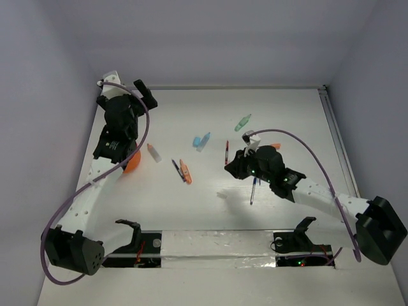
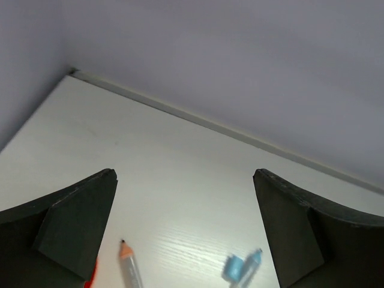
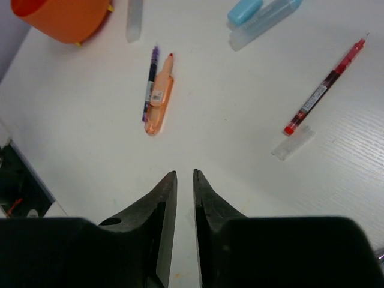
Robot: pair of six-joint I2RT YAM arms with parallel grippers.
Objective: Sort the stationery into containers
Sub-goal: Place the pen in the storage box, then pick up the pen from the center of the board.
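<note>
The stationery lies loose on the white table. An orange marker and a dark pen lie side by side, with a red pen, pale blue caps, a green-capped marker and a blue pen around them. The orange pot sits under my left arm. My left gripper hangs wide open and empty above a grey, orange-tipped marker. My right gripper is closed to a slim gap with nothing in it. It points toward the orange marker; the red pen lies to its right.
A clear cap lies by the red pen's back end. A small orange bit sits behind the right wrist. Walls enclose the table at the back and both sides. A raised strip runs along the near edge between the arm bases.
</note>
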